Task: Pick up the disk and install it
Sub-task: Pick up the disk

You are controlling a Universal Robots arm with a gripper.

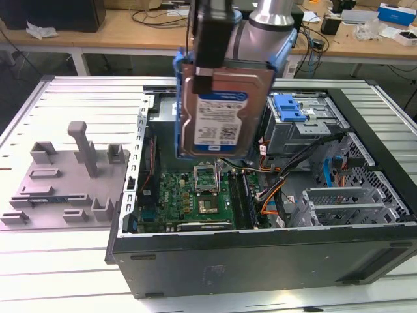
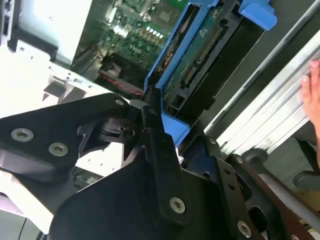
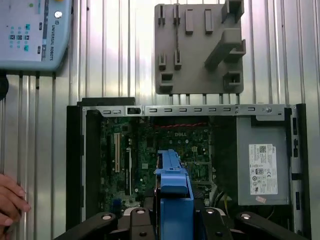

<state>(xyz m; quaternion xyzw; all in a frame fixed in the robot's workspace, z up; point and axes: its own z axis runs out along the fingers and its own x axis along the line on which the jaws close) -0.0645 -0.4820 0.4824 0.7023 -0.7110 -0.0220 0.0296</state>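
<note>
— Ribbed metal tabletop (image 1: 58, 280), with wooden benches (image 1: 130, 29) behind it. What stands on it?

— One open computer case (image 1: 260, 264) lies on its side. Beside it, toward the exterior view's left, is a grey fixture plate (image 1: 65, 189) with pegs and slots.

— What is inside the case?

— A green motherboard (image 1: 195, 195) covers the bottom, with coloured wires (image 1: 270, 202) next to it. There is a metal drive cage (image 1: 306, 127) with a blue latch (image 1: 288, 107) on top. In the first wrist view, a grey power supply (image 3: 262, 160) with a white sticker sits in one corner.

— And the disk?

— The disk (image 1: 221, 124) is not yet in the cage. It hangs upright above the motherboard, with the label toward the exterior camera and its blue bracket (image 1: 178, 111) along the edges. The gripper (image 1: 207, 77) has it from above. The fingers (image 2: 152, 120) are closed on it, and one black finger is pressed on the labelled side.

— What is hard to see?

— The other finger is behind the disk in the exterior view, and the arm (image 1: 273, 13) is cut by the frame. In the first wrist view the disk is edge-on, so I see the bracket and not the label. I cannot tell if the cage bays hold something. A hand (image 3: 10, 200) rests on the tabletop near the case, half cut off. A grey pendant (image 3: 30, 30) is also partly outside the frame.
</note>
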